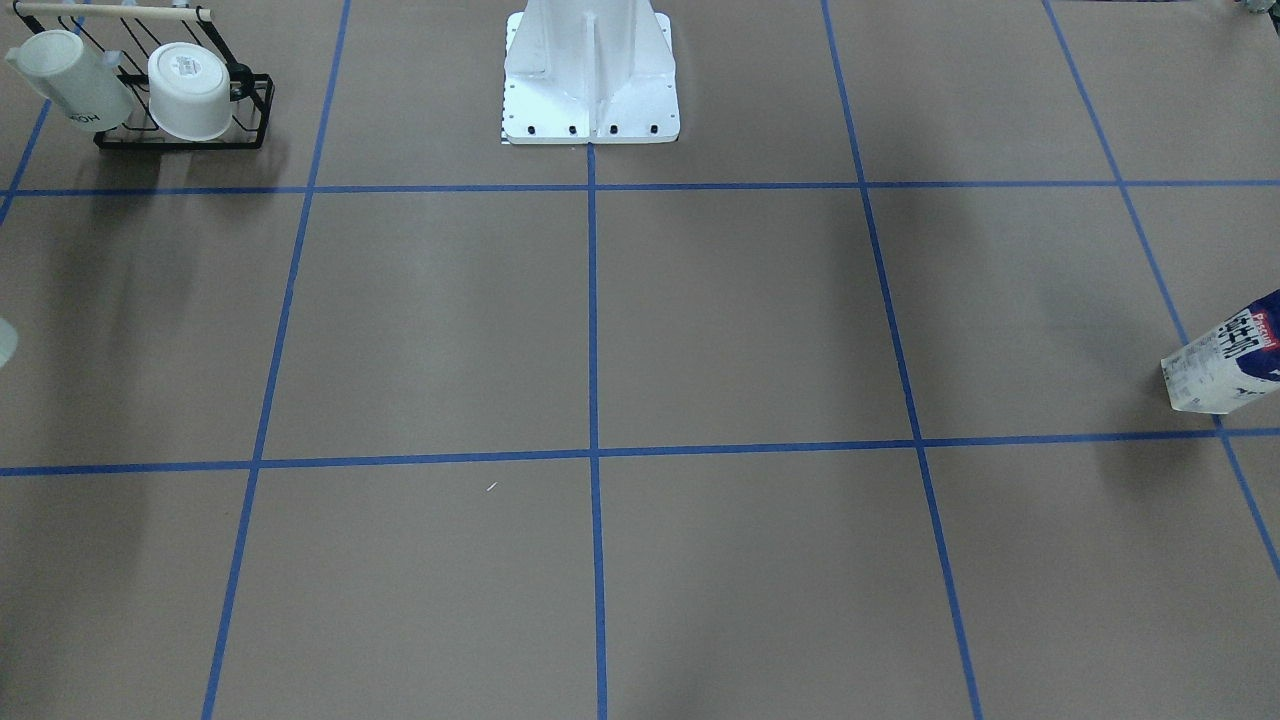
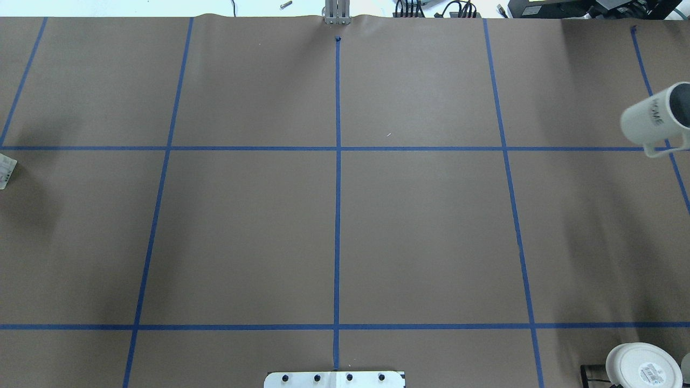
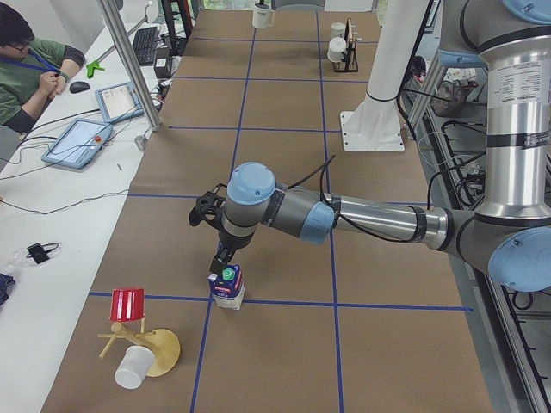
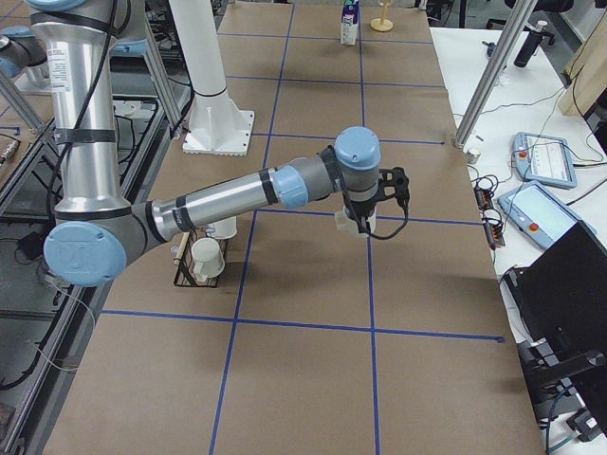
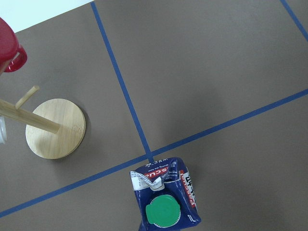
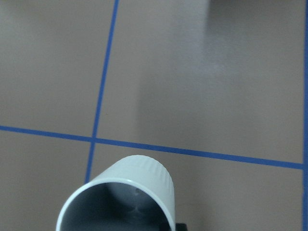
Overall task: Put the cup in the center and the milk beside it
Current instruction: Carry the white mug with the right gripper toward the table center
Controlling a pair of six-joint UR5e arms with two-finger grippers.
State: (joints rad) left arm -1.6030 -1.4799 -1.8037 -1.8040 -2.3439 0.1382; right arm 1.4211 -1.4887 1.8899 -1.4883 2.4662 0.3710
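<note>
The milk (image 3: 228, 288), a white and dark-blue carton with a green cap, stands upright at the table's left end. It shows at the edge of the front view (image 1: 1225, 365) and low in the left wrist view (image 5: 166, 202). My left gripper (image 3: 222, 262) hangs just above its cap; I cannot tell if it is open. The cup (image 2: 655, 121), a small white mug with a dark inside, is at the table's right end. It fills the bottom of the right wrist view (image 6: 120, 197). My right gripper (image 4: 365, 220) is at the cup (image 4: 343, 220); its fingers are hidden.
A black rack (image 1: 185, 135) near the robot's right holds the "HOH" mug (image 1: 70, 80) and a wider white cup (image 1: 190, 90). A wooden mug tree (image 5: 55, 127) with a red cup (image 3: 127, 304) stands beside the milk. The white robot base (image 1: 590, 90) is at mid-table.
</note>
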